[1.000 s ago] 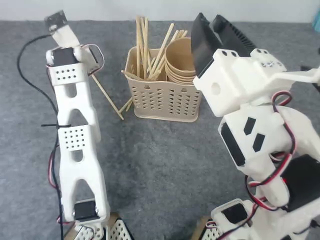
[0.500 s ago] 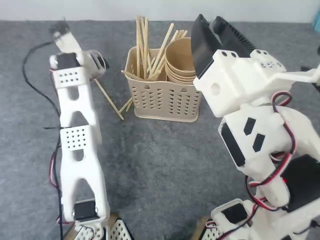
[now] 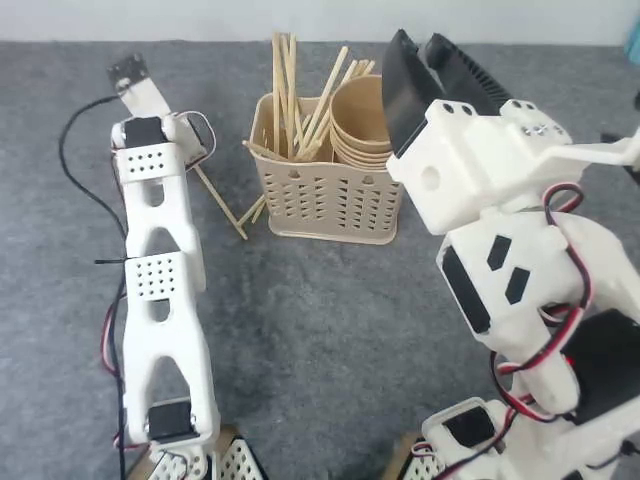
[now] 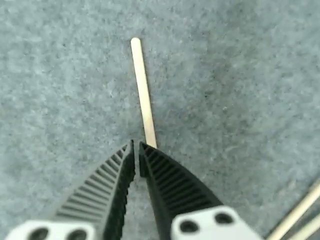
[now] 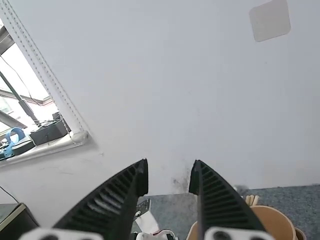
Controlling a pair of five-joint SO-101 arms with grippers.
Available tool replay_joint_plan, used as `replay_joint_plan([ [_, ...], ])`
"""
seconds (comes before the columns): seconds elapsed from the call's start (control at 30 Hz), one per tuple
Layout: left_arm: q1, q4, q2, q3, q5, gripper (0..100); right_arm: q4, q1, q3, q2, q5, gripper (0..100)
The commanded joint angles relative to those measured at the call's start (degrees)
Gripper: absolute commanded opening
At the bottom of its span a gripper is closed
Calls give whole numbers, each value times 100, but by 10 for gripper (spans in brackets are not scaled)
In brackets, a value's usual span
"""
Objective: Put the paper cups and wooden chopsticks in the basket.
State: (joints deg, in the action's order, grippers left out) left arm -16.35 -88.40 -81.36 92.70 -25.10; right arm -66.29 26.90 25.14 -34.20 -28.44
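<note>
A beige slotted basket [image 3: 325, 195] at the back middle holds several wooden chopsticks [image 3: 290, 90] and a stack of paper cups [image 3: 362, 125]. One chopstick [image 3: 218, 200] lies on the grey mat left of the basket. In the left wrist view this chopstick [image 4: 142, 90] runs out from under the tips of my left gripper [image 4: 136, 146], which is shut just above its near end. Two more chopsticks [image 4: 297, 215] lean at the basket's foot. My right gripper [image 5: 168, 172] is open and empty, raised high above the cups [image 5: 272, 220], and from above the right gripper [image 3: 415, 65] stands over the basket's right end.
The left arm [image 3: 155, 270] stretches along the left side of the mat, with a black cable [image 3: 70, 150] looping beside it. The bulky right arm [image 3: 500, 230] fills the right side. Bare mat [image 3: 320, 330] lies in front of the basket.
The left arm's wrist has turned and shifted slightly right, towards the loose chopstick. The chopstick on the mat and the right arm have stayed put.
</note>
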Motion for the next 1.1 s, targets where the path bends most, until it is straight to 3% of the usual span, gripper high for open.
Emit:
replay_joint_plan([
  [0.0,-70,9,202,224,-44,10,-13,-48,211,-154,-53,140],
  [0.2,53,-1257,1292,312,-26,10,-13,-48,211,-154,-53,140],
  [0.67,35,-1231,1653,-971,-53,16,-13,-48,211,-154,-44,140],
  [0.73,26,-1222,1679,-980,-158,66,-13,-48,211,-154,-44,140],
  [0.9,62,-1204,1538,-971,-563,314,-22,-48,211,-154,-35,140],
  [1.07,62,-932,1248,-998,-571,283,-22,-48,211,-136,-35,140],
])
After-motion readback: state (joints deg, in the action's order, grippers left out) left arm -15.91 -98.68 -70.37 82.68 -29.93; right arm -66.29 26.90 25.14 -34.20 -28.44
